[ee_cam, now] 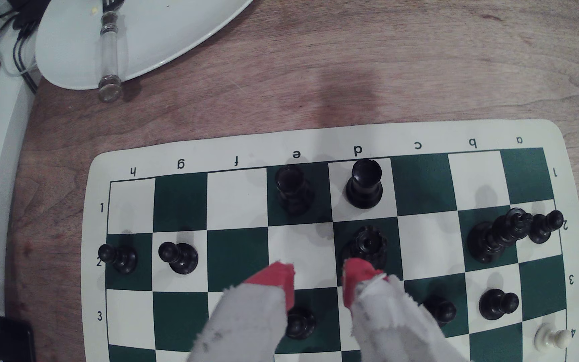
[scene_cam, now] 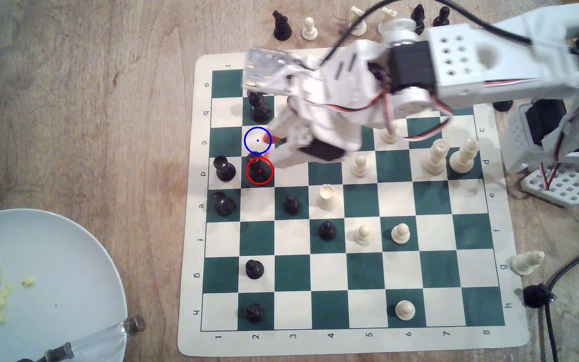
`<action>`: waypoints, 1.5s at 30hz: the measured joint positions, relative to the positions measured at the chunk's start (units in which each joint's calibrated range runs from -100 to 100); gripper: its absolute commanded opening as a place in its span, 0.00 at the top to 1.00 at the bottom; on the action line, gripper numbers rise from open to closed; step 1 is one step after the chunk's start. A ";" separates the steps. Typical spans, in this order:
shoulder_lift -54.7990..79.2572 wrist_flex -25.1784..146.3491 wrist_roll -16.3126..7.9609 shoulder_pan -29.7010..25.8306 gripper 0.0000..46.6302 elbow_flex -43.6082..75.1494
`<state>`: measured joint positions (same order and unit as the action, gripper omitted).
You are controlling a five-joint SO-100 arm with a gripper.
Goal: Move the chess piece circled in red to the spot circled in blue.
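The chess piece [scene_cam: 259,170] is a glossy black piece with a ringed, notched top, standing inside the red ring on a green square; the wrist view shows it upright [ee_cam: 368,243]. The spot [scene_cam: 253,141] is the cream square under the blue ring, one square up from the piece in the exterior view, and it is bare [ee_cam: 427,243]. My gripper [scene_cam: 271,150] hovers just to the exterior view's right of both rings. It is only slightly open [ee_cam: 319,278], with nothing between its red-tipped fingers [ee_cam: 357,275]. One red tip sits close in front of the piece.
A tall black piece [scene_cam: 258,104] stands just beyond the spot. Two more black pieces [scene_cam: 224,169] [scene_cam: 223,203] and a pawn [scene_cam: 291,204] stand close by. White pieces fill the board's right half. A plate [scene_cam: 55,250] with food lies at lower left.
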<state>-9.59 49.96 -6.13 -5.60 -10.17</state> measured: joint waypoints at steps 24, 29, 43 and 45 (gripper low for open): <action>19.69 3.03 0.15 4.28 0.63 12.56; 21.95 2.55 0.24 4.28 0.63 14.46; 25.39 0.88 -0.15 4.28 0.63 15.27; 25.39 0.64 -0.15 4.28 0.64 15.27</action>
<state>15.79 50.60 -6.28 -1.33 5.11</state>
